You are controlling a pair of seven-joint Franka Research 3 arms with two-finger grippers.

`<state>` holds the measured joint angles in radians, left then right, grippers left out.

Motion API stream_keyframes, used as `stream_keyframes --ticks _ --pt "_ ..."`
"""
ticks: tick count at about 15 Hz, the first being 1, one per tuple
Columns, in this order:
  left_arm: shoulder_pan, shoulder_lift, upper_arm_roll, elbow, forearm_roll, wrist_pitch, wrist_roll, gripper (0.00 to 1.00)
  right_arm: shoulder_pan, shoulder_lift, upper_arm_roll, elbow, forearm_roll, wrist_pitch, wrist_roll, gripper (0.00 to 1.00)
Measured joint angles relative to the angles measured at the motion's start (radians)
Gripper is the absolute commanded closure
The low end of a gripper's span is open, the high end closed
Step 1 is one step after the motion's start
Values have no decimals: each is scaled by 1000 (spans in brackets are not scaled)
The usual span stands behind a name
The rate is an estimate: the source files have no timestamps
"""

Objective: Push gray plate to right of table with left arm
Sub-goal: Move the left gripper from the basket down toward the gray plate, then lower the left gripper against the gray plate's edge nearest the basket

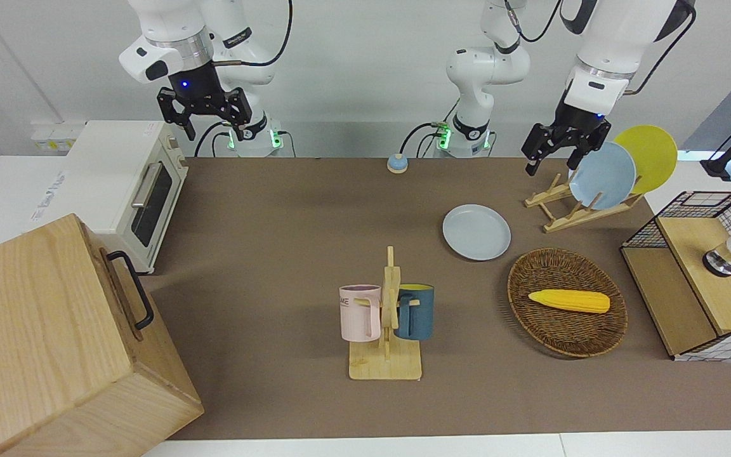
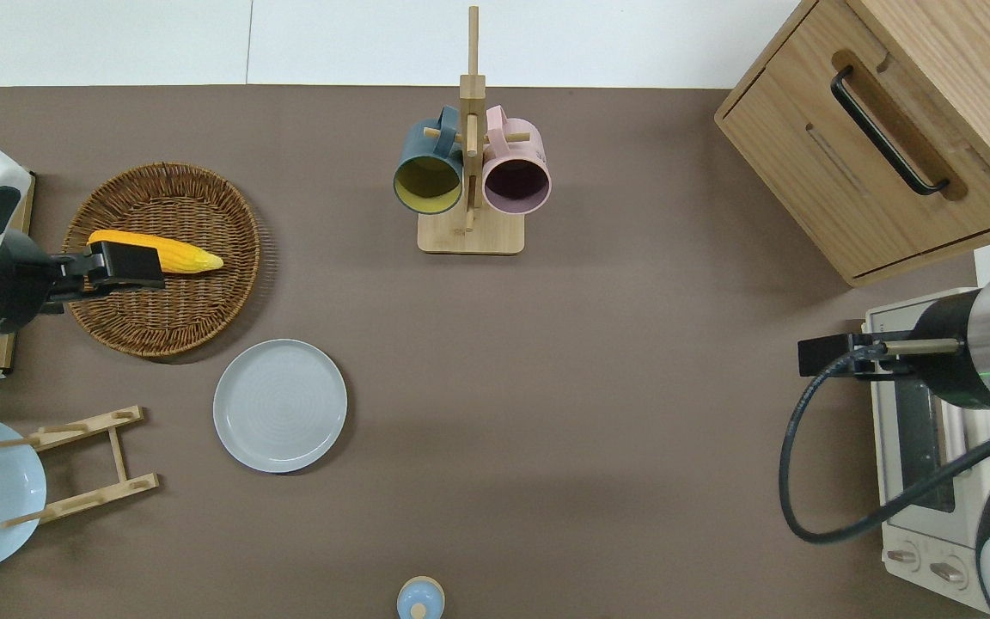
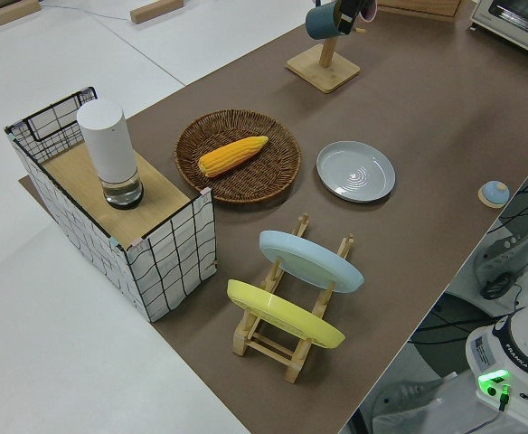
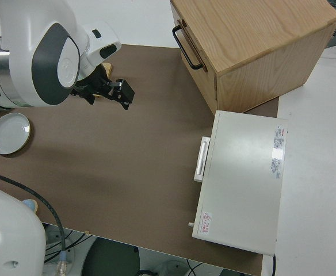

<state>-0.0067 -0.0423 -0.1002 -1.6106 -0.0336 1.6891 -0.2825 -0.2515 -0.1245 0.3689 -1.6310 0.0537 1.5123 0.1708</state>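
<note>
The gray plate (image 1: 476, 231) lies flat on the brown table (image 1: 289, 222), between the wicker basket and the plate rack; it also shows in the overhead view (image 2: 280, 405), the left side view (image 3: 355, 171) and the right side view (image 4: 7, 133). My left gripper (image 1: 549, 166) hangs open and empty, well above the table. In the overhead view it (image 2: 121, 265) is over the basket, apart from the gray plate. My right gripper (image 1: 204, 124) is parked, open and empty.
A wicker basket (image 1: 530, 317) holds a corn cob (image 1: 568, 301). A wooden rack holds a bluer plate (image 1: 601, 176) and a yellow plate (image 1: 651, 155). A mug rack (image 1: 386, 317) stands mid-table. A wooden cabinet (image 1: 54, 343), a toaster oven (image 1: 131, 178) and a wire box (image 1: 695, 266) stand at the ends.
</note>
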Motion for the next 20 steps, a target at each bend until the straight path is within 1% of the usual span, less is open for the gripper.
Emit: stream_keyframes --ticks 12,15,20 --pt "0 -2 -9 -4 0 -45 0 11 0 0 0 0 0 0 0 5" --pt "0 0 -9 -29 0 -49 0 11 0 0 0 0 0 0 0 5" --pt "0 3 -8 -116 0 -49 0 17 0 0 0 0 0 0 0 5"
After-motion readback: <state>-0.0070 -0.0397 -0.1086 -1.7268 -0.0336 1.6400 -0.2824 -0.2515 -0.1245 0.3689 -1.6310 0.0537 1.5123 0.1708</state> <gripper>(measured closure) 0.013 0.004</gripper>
